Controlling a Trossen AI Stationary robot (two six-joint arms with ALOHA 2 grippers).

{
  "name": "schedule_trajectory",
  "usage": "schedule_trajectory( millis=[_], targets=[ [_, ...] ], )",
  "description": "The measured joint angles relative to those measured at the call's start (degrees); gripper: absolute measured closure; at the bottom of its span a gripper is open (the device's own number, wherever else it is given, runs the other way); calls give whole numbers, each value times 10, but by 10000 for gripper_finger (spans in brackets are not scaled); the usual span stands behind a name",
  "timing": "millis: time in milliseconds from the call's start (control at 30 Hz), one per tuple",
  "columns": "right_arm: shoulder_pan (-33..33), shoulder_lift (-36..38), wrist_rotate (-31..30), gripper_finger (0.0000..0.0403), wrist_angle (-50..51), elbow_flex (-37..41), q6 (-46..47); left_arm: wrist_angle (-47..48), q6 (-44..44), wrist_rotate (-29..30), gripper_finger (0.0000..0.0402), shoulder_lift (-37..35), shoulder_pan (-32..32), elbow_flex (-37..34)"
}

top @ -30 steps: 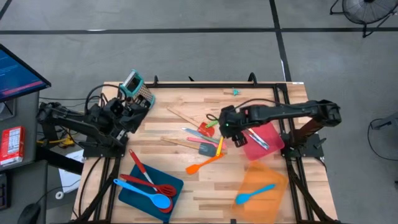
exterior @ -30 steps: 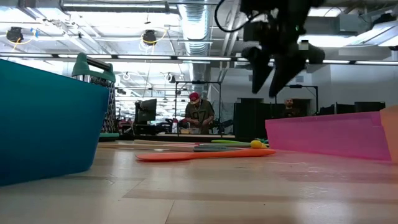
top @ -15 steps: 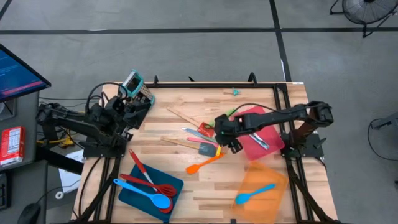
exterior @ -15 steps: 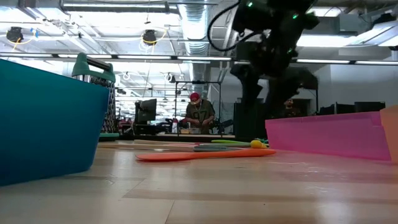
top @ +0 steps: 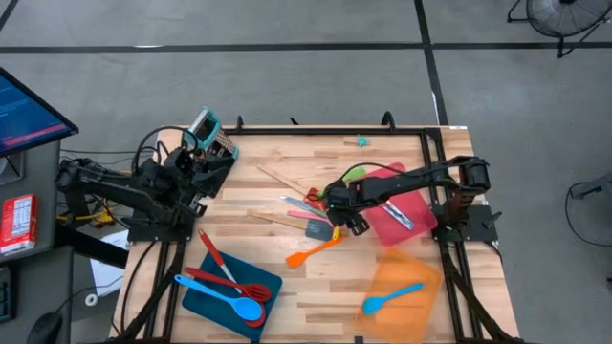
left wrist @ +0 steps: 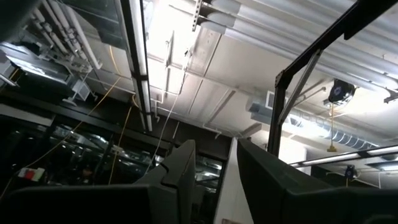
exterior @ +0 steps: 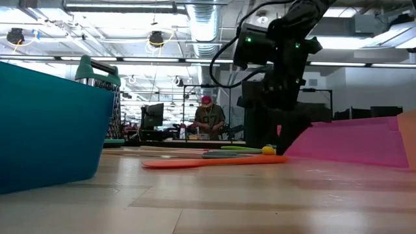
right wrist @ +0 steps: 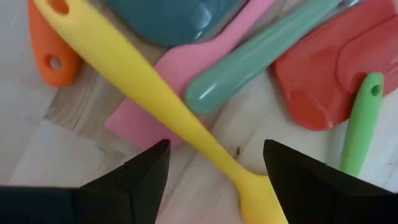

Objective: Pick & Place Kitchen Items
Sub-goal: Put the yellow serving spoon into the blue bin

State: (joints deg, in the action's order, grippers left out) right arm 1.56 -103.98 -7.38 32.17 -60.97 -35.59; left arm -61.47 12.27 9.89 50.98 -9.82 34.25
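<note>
Since a second ago the right gripper [top: 337, 216] has dropped almost straight down, low over the pile of utensils in the middle of the table [top: 277, 158]; in the low view it has come down from high in the air to just above the tabletop. We are at the reaching step of a pick. The right wrist view shows the two dark fingers [right wrist: 140, 171] spread wide apart, holding nothing, with a yellow utensil [right wrist: 143, 93] running between them. That yellow handle lies across a pink spatula [right wrist: 186, 68], beside a grey-green handle [right wrist: 249, 71], a red spatula [right wrist: 326, 68], a green handle [right wrist: 360, 118] and an orange handle [right wrist: 46, 53]. From above, the orange spatula [top: 314, 250] lies just toward the table's near edge from the gripper. A blue tray [top: 196, 287] at the near left corner holds red and blue utensils, and an orange tray [top: 402, 263] at the near right holds a blue one. The left gripper [top: 203, 164] waits at the far left corner beside the grater [top: 212, 136], its camera pointing at the ceiling; its fingers [left wrist: 180, 168] stand slightly apart. We judge the next move calls for a short final descent, then closing squarely on the slim yellow handle without pinching the pink spatula beneath it.
</note>
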Motion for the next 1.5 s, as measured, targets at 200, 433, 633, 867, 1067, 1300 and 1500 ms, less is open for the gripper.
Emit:
schedule_trajectory(
  millis=[200, 433, 633, 867, 1067, 1300, 1500],
  targets=[
    [8, -3, 7, 151, -4, 0, 0, 0, 0, 0, 298, 0, 0, 0],
    [15, -4, 48, 210, -7, 0, 17, 1, 0, 0, 298, 0, 0, 0],
    [15, -4, 50, 289, -21, 0, 20, 2, 0, -1, 298, 0, 0, 0],
    [10, -4, 50, 353, -46, 0, 21, 2, 0, -2, 298, 0, 0, 0],
    [7, -4, 65, 397, -61, 0, 35, 6, 0, -2, 298, 0, 0, 0],
    [7, 2, 74, 380, -54, 0, 44, 7, 0, -2, 298, 0, 0, 0],
    [7, 33, 74, 352, -12, -26, 50, 10, 2, -2, 298, 0, 0, 0]
  ],
)
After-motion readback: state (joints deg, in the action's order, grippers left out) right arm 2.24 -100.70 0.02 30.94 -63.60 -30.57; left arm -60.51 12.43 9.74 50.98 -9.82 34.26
